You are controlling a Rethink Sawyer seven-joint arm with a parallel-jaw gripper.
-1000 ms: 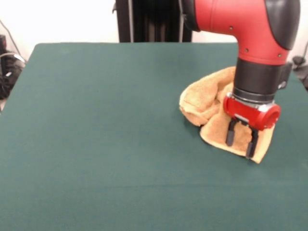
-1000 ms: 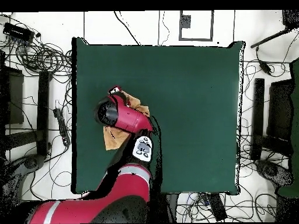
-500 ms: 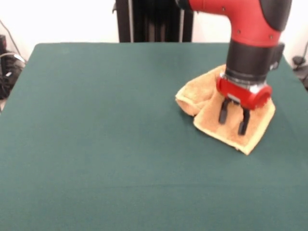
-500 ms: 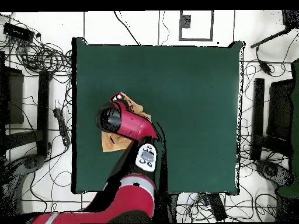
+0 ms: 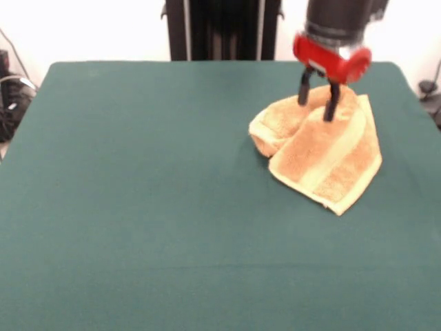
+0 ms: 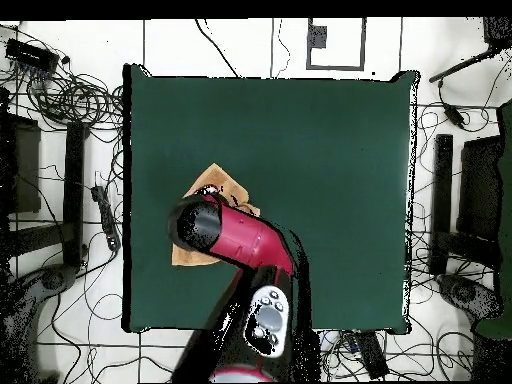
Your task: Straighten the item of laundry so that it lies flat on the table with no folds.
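Towel lying folded on the table, sitting near the table's far right corner in the front view, gripper hanging over the towel's far end, fingers apart, holding nothing

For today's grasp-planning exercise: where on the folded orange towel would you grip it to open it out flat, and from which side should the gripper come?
Probably the free pointed corner of the towel, on the top flap beyond the pale band. It lies thin and flat on the table, away from the bunched fold. The open gripper should come straight down, pinch, then pull outward from the fold.
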